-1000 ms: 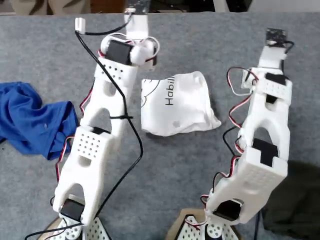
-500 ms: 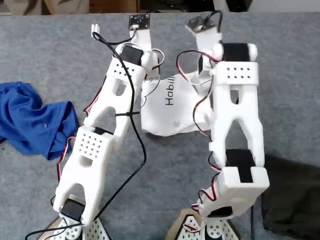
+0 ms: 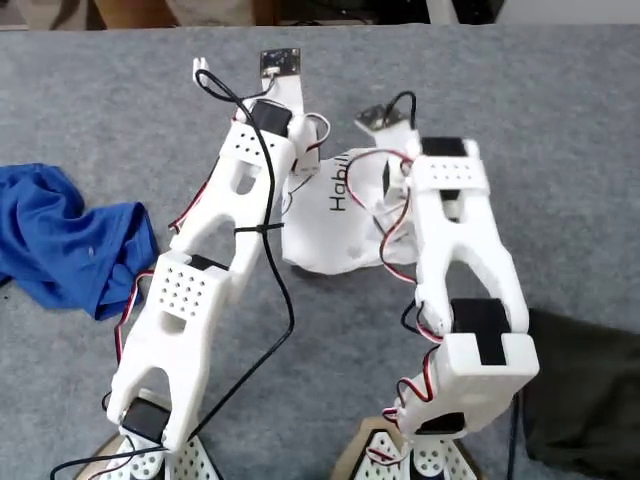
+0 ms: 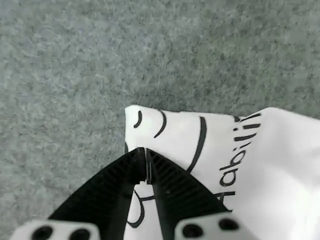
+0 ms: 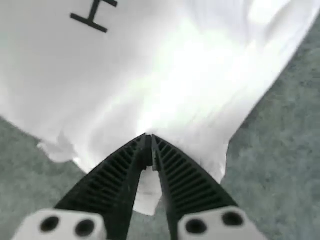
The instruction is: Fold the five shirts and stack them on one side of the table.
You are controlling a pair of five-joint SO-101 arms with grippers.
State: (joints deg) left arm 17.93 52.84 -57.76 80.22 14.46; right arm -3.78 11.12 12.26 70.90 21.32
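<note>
Fig. A partly folded white fabric shirt with black lettering [image 3: 345, 238], lying at the centre of the grey felt table [image 3: 560, 150] and pinched by both my grippers.
My left gripper [image 4: 145, 162] has its jaws closed on the shirt's edge at its 11 o'clock corner. My right gripper [image 5: 149, 143] is clamped on a fold of cloth at 4 o'clock. A crumpled blue shirt [image 3: 70, 245] lies well apart at 9 o'clock, and a dark olive garment [image 3: 585, 400] at 4 o'clock.
</note>
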